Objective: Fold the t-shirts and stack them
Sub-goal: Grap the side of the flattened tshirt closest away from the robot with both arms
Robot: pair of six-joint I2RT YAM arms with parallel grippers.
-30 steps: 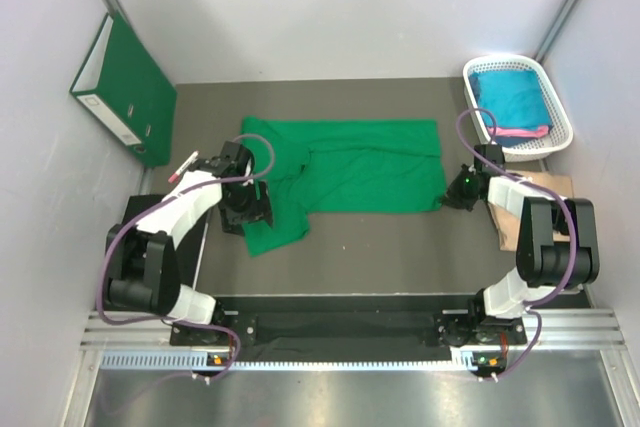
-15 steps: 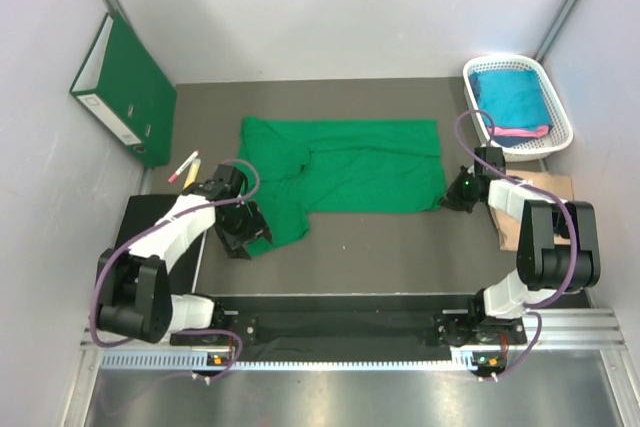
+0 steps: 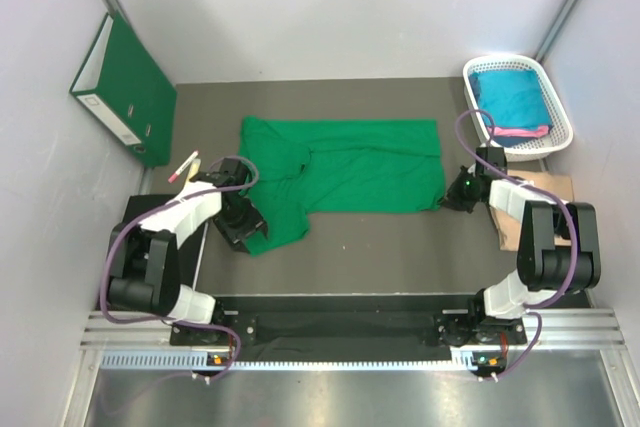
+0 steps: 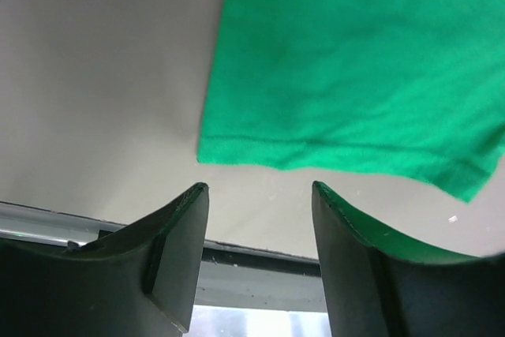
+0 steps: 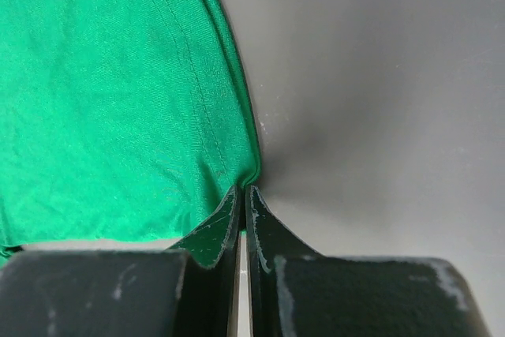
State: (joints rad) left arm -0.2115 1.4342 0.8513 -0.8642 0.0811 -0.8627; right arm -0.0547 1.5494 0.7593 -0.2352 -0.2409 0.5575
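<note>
The bright green t-shirt (image 3: 360, 162) lies spread across the middle of the table. My left gripper (image 3: 247, 232) is open at its near-left corner. In the left wrist view (image 4: 260, 195) the jaws are apart with only bare table between them, and the shirt's hem (image 4: 355, 61) lies just beyond the tips. My right gripper (image 3: 447, 197) is shut on the shirt's right edge. In the right wrist view (image 5: 245, 189) the jaws pinch the stitched hem (image 5: 102, 92). Teal and pink shirts (image 3: 510, 97) lie in the basket.
A white basket (image 3: 560, 112) stands at the back right. A dark green binder (image 3: 125, 87) leans on the left wall. A pen (image 3: 184, 165) lies near the left arm, and a folded beige t-shirt lies by the right arm. A metal rail (image 3: 350, 332) runs along the near edge.
My left gripper has drawn back off the shirt's near-left flap toward the near edge and now sits beside the hem. The right gripper has stayed on the right edge.
</note>
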